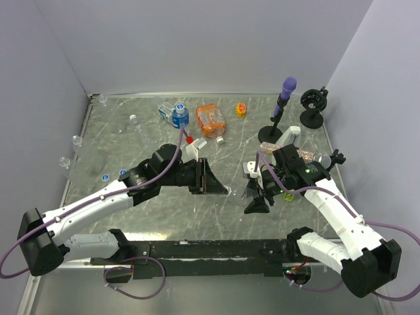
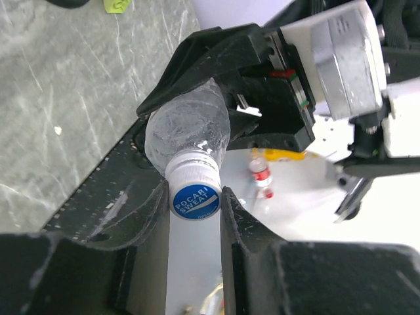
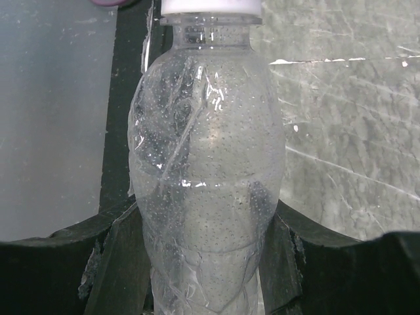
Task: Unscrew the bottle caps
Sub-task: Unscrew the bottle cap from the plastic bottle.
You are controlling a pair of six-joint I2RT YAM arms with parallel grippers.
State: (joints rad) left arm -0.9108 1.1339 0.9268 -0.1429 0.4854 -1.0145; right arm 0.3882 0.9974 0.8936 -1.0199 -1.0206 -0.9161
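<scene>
1. Both arms fold inward from the near edge. The left arm runs diagonally from the near-left corner to mid-table. The right arm rises at near right and elbows back toward centre. The two wrists face each other.
2. Table: grey marbled top, with pale walls close on the left, back and right. Bare surface shows left of centre and in front of the wrists. The back strip is cluttered.
3. Stands, two, at back right: a purple-topped stand and a black stand just beside it.
4. Bottles, four of several:
   - a clear bottle, crumpled, between the grippers
   - a blue-labelled bottle lying at the back
   - an orange bottle lying near the blue-labelled one
   - a pinkish bottle behind the right wrist
5. Right gripper: fingers clamped on both sides of the clear bottle's body.
6. Left gripper: fingers pressed against both sides of the bottle cap. The cap is white with a blue printed top and is seated on the clear bottle's neck.
7. Loose caps: two blue caps beside the left forearm and one yellow cap at the back.
</scene>
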